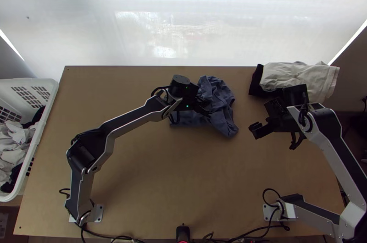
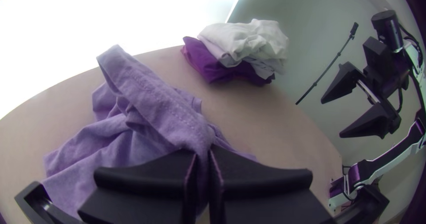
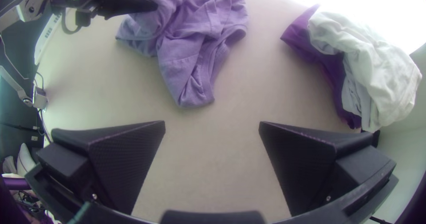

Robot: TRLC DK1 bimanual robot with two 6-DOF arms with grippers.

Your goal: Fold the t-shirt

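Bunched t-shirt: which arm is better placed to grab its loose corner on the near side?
Right, I'd say: the right gripper is open and empty, with that corner ahead of it. The left gripper is shut on a fold of the t-shirt.

Bunched blue-purple t-shirt (image 1: 221, 107) on table (image 1: 183, 174)
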